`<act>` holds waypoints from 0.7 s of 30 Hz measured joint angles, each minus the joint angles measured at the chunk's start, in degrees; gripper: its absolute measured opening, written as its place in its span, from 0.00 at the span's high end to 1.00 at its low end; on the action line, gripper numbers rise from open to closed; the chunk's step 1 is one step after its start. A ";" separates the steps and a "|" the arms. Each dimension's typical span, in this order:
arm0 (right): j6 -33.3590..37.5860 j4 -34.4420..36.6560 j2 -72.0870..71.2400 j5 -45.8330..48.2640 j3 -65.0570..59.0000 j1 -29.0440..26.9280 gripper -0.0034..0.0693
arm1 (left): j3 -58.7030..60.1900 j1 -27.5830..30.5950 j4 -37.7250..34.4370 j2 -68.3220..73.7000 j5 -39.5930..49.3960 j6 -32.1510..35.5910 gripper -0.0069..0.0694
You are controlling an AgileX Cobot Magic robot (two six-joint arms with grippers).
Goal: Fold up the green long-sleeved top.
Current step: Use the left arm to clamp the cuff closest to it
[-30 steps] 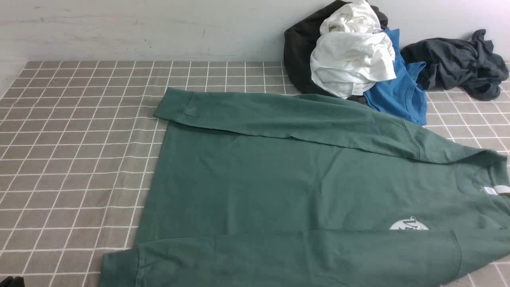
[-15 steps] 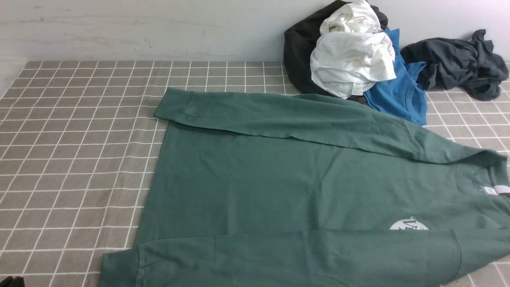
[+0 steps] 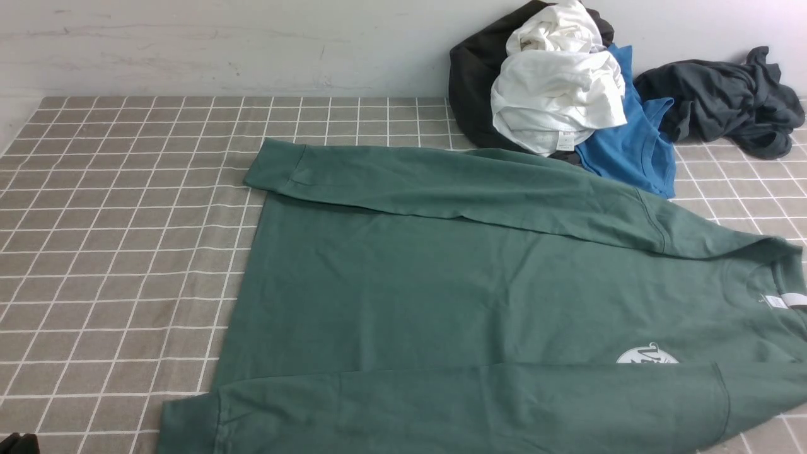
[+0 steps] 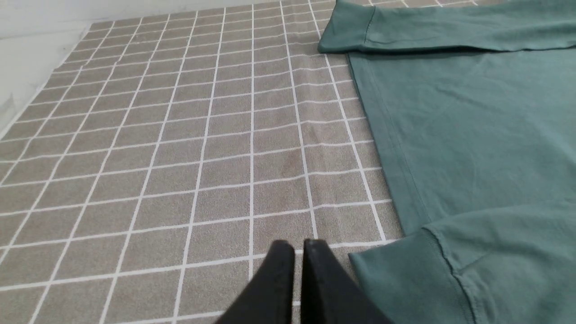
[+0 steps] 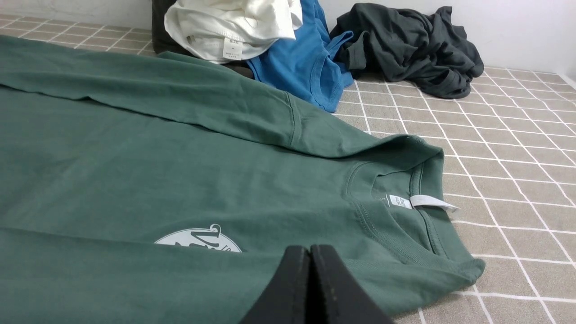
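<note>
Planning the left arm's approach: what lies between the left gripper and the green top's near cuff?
Only bare checked tablecloth, in the left wrist view: the left gripper is shut beside the green top's near cuff.

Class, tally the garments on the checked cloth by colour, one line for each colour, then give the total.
Green: 1, the green long-sleeved top
White: 1, the white bundle, possibly more than one piece
Blue: 1, the blue T-shirt
Black: 1, the black garment
Charcoal grey: 1, the charcoal-grey garment
Total: 5
</note>
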State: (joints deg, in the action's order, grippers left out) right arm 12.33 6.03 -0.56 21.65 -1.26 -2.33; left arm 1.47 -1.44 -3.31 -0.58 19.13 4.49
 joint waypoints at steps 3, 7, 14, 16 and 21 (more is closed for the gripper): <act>0.00 0.00 0.00 -0.79 0.00 0.00 0.97 | 0.06 0.00 0.00 0.00 -3.10 0.00 0.89; 0.00 0.00 0.00 -5.34 -0.30 0.00 0.97 | 0.06 0.00 0.00 0.00 -9.39 0.00 0.89; -1.08 5.05 0.00 -23.38 -0.30 0.00 0.97 | 0.06 0.00 0.00 0.00 -23.05 0.00 0.89; -3.77 8.64 0.00 -29.51 -0.30 0.00 0.97 | 0.06 0.00 -0.23 0.00 -28.29 -0.59 0.89; -16.33 16.59 0.00 -42.03 -0.30 0.00 0.97 | 0.06 0.00 -1.45 0.00 -44.78 -9.87 0.89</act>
State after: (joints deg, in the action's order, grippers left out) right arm -4.00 22.62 -0.56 -20.38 -1.56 -2.33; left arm 1.53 -1.44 -4.76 -0.58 -25.65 -5.38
